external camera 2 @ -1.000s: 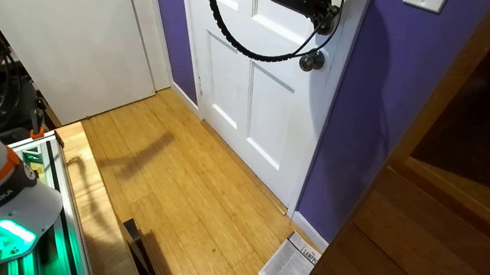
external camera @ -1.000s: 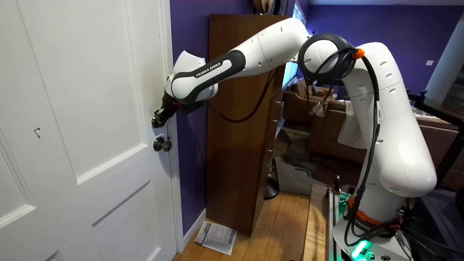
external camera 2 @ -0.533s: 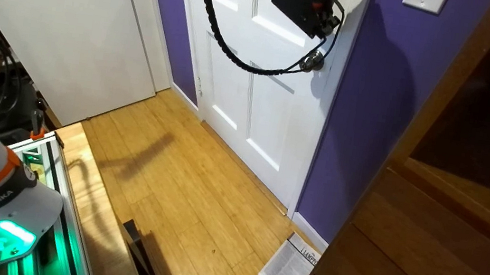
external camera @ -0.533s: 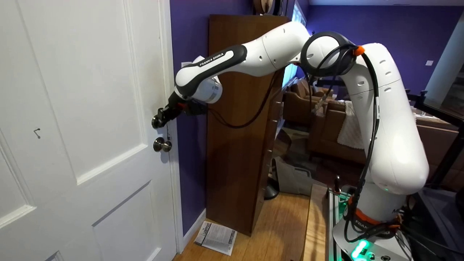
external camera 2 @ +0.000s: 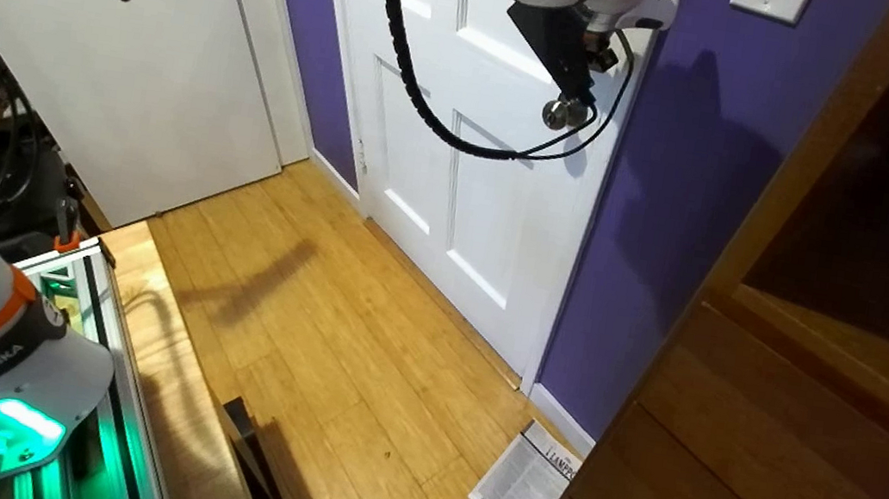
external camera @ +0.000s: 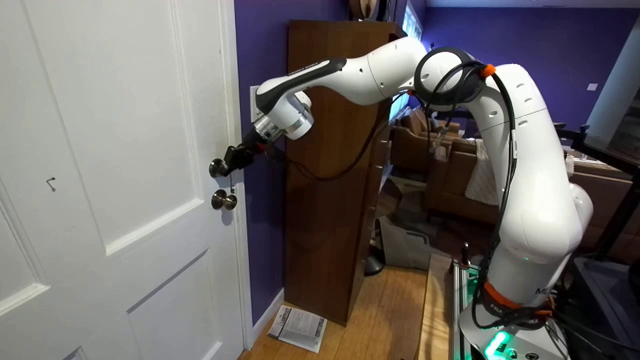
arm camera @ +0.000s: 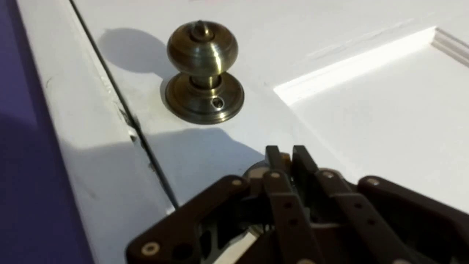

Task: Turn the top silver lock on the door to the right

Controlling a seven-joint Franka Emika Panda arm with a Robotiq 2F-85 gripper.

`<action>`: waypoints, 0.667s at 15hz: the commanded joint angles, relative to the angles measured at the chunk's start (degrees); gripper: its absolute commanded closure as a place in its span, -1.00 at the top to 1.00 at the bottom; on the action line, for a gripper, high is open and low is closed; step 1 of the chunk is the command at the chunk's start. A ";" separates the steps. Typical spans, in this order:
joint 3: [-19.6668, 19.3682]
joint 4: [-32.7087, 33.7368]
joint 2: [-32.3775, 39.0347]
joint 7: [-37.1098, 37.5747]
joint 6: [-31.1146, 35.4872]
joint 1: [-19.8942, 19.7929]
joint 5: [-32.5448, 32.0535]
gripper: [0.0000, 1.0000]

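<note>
The top silver lock (external camera: 215, 168) is a small round disc on the white door (external camera: 135, 115), above the door knob. My gripper (external camera: 228, 167) reaches it from the right in that exterior view, with the fingertips at the disc. In the wrist view the gripper (arm camera: 286, 149) has its two fingers close together, with the thumb-turn (arm camera: 285, 158) between them. Part of the lock's disc (arm camera: 256, 171) shows beside the left finger; the rest is hidden behind the fingers. In an exterior view the hand (external camera 2: 597, 58) hides the lock, and the white door (external camera 2: 495, 196) shows below.
The darker round door knob (external camera: 223, 199) sits just below the lock, and shows large in the wrist view (arm camera: 203, 69). A tall brown cabinet (external camera: 330, 175) stands beside the purple wall. A newspaper (external camera: 298, 327) lies on the floor. A black cable (external camera 2: 459, 143) hangs from the arm.
The forearm and wrist have swung and turned to the right, away from the door, in an exterior view. The fingertips stay at the lock, and more of its disc shows there now.
</note>
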 commanded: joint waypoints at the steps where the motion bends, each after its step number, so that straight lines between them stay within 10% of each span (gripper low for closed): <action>1: -3.01 1.89 0.03 -4.45 -11.28 -0.27 6.72 -0.93; 5: -9.91 2.69 -0.63 -4.18 -17.95 3.27 8.54 -0.92; 7: -13.55 1.45 -2.07 -2.11 -15.80 6.51 5.64 -0.19; 10: -18.08 -2.60 -5.48 1.55 -10.00 12.46 -0.72 0.21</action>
